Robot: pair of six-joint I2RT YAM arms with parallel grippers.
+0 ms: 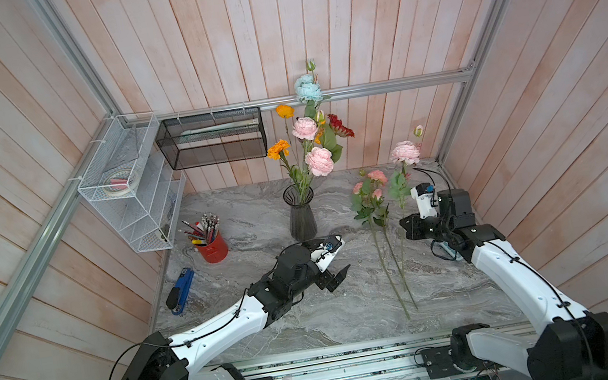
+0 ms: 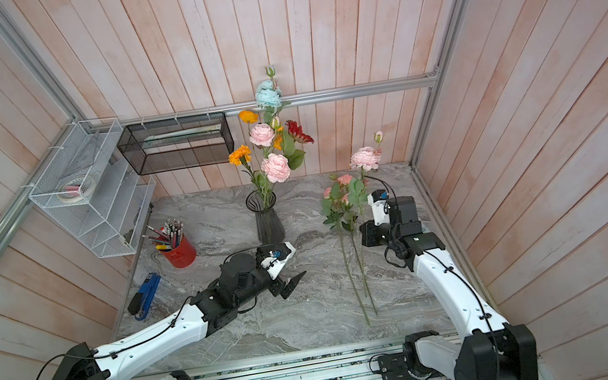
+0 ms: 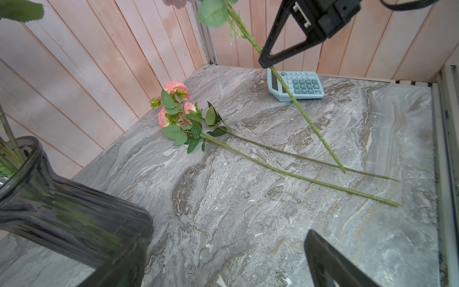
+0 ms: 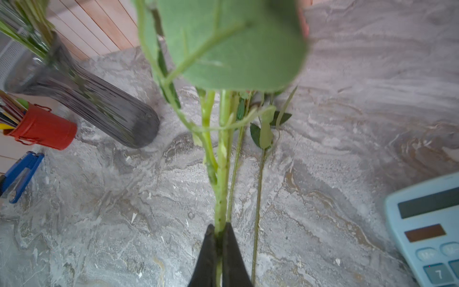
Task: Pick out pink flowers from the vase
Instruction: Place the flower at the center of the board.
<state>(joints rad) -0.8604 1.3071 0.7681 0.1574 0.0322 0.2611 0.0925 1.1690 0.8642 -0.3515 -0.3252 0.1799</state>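
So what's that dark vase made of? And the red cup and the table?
The vase looks like smoky grey glass, ribbed and shiny: stems show through it. The red cup is probably painted metal, with a thin rim and wire handles. The table looks like grey veined marble; real stone or a print, I cannot tell.

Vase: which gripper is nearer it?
Left. The left gripper is open in front of the vase, well above the table; the right gripper, shut on a pink flower, is farther off.
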